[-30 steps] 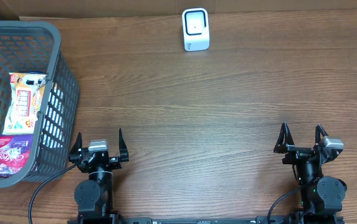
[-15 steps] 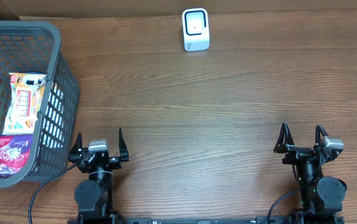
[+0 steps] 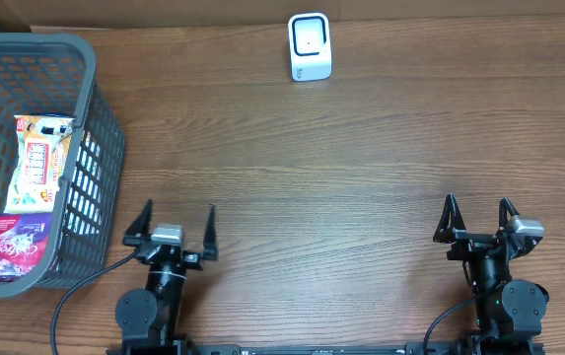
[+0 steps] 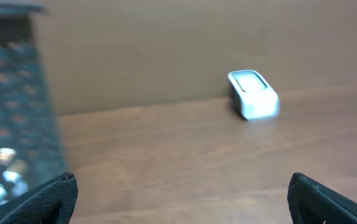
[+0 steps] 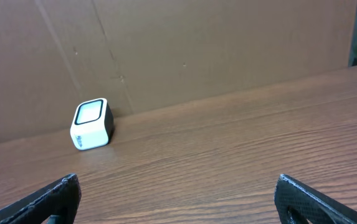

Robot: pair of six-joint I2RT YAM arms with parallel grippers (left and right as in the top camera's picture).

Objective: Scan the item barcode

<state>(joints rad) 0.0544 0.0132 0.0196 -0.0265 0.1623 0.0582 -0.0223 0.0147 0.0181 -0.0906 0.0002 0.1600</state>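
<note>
The basket [image 3: 105, 168] is running off the overhead picture at 9 o'clock. The print on the yellow packet [image 3: 43, 163] and the purple packet [image 3: 18, 247] inside is coming out too small to read, so a barcode cannot be told. The left wrist view is blurring, smearing the scanner [image 4: 253, 94] at 2 o'clock and the basket mesh at 9 o'clock. The left claw [image 4: 181, 196] and right claw [image 5: 178, 196] are showing fingertips only, the 6 o'clock edge cutting off the rest.
</note>
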